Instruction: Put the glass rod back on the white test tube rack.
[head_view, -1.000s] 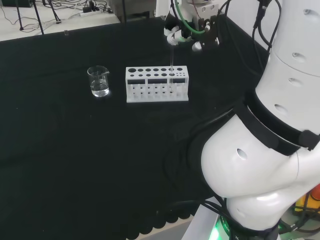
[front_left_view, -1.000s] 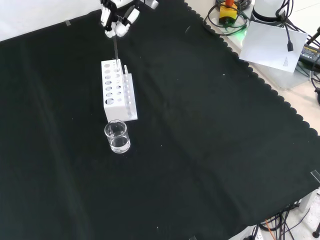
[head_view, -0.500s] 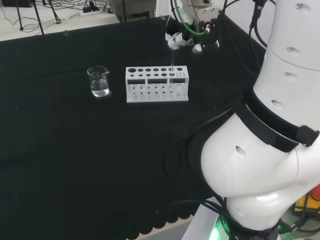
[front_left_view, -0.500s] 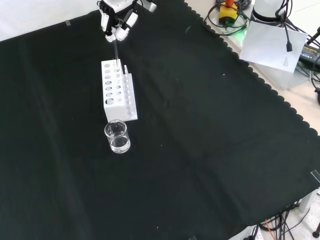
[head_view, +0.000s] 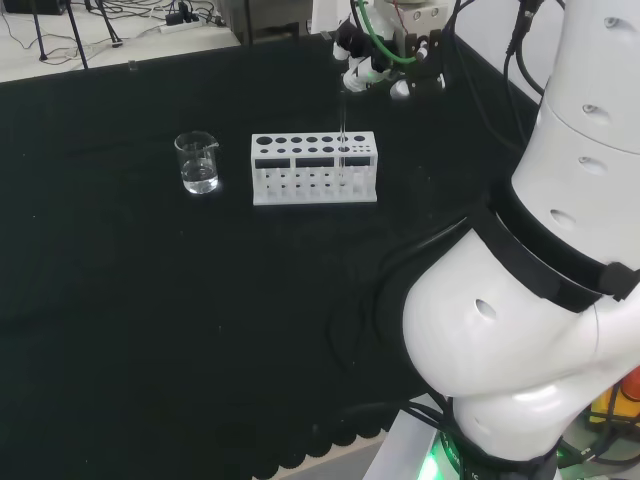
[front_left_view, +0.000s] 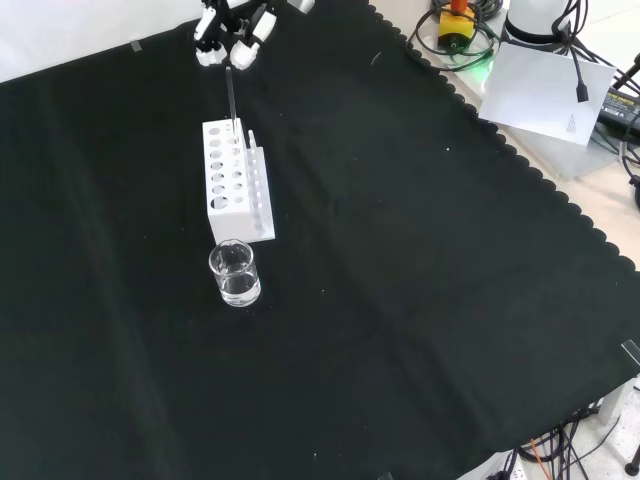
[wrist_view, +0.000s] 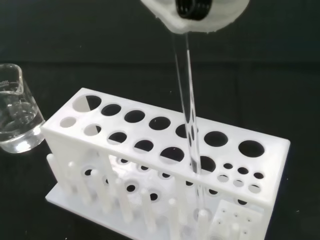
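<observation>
The black-clothed bench (head_view: 150, 330) carries a white test tube rack (head_view: 314, 168) toward its far side in the head view, with a small glass beaker (head_view: 198, 163) holding clear liquid just beside the rack's left end. The glass rod (wrist_view: 189, 120) stands near-upright in a hole by the rack's right end, its lower end down through the top plate. The hand (head_view: 375, 62) hangs directly above, along the rod's axis; I cannot tell whether its fingers grip the rod's top.
</observation>
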